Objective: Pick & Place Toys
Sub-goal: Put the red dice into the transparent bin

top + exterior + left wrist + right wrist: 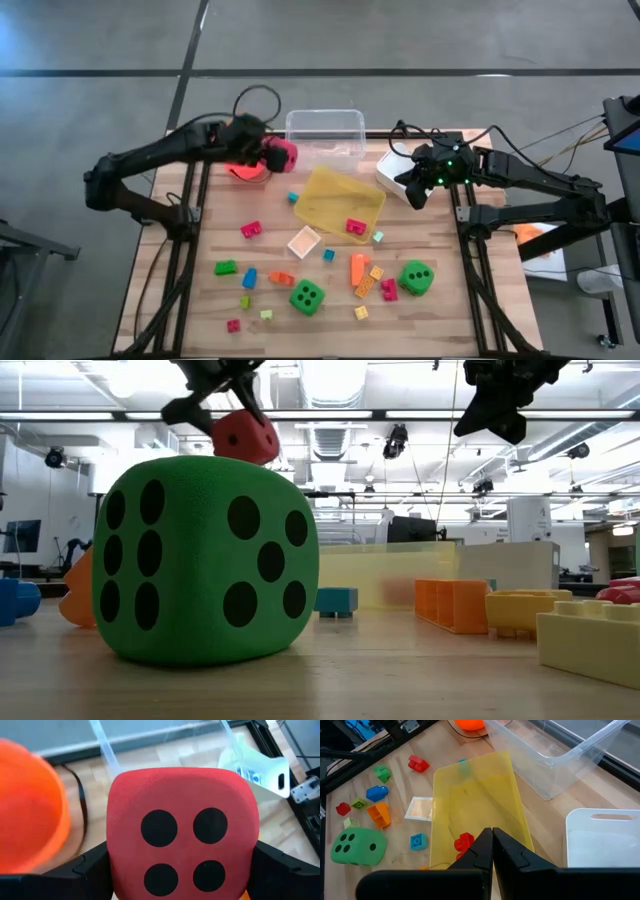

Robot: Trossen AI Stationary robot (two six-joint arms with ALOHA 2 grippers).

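1. Filling the left wrist view, a pink-red die (182, 827) with four black dots facing the camera sits clamped between the left hand's (182, 870) wide-spread fingers, an orange bucket (30, 810) beside it. No writing can be read anywhere.
2. High view: that die hangs just right of the bucket at the bench's (330, 310) far left; two green dice (308, 296) lie near the front among small blocks.
3. Right wrist view: the right hand (492, 837), fingers pressed together and holding nothing, hovers above the yellow tray (475, 800).
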